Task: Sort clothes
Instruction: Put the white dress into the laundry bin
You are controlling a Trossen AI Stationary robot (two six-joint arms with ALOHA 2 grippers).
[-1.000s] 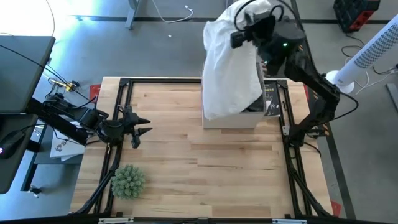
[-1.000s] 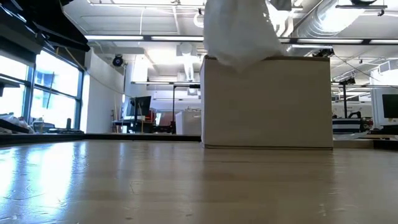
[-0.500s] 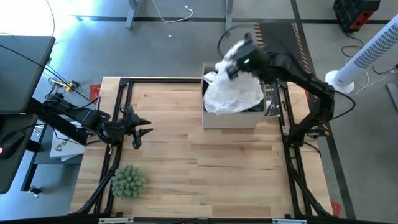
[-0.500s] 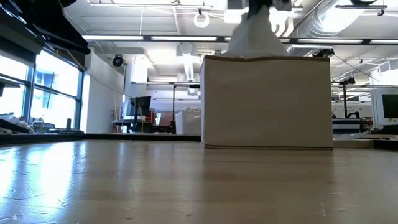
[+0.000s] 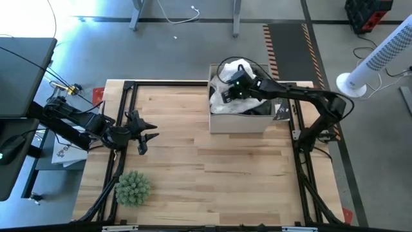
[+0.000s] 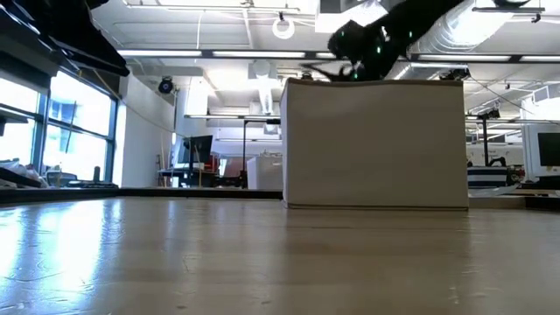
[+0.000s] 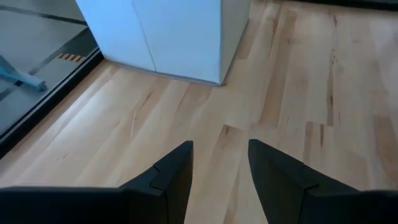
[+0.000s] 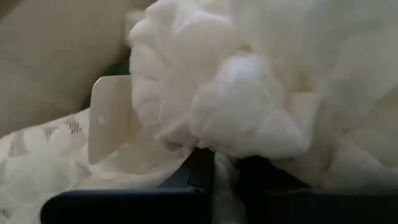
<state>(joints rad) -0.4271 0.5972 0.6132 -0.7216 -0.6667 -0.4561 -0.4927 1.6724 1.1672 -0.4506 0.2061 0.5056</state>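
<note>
At the near left corner of the desk [image 5: 212,167] sits a spiky green ball [image 5: 132,187], apart from everything else and, by my reading, no part of the sorting. Farther back on the left, the left gripper [image 5: 149,129] waits well above the wood with its 2 fingers spread wide and nothing between them, pointed toward the box as if kept clear of the work. At the far right stands a white cardboard box [image 5: 239,122]. The right gripper [image 5: 226,91] reaches down into it, fingers nearly closed on a fold of the large white garment [image 5: 238,67], which bunches inside the box, probably so it settles there before being let go.
</note>
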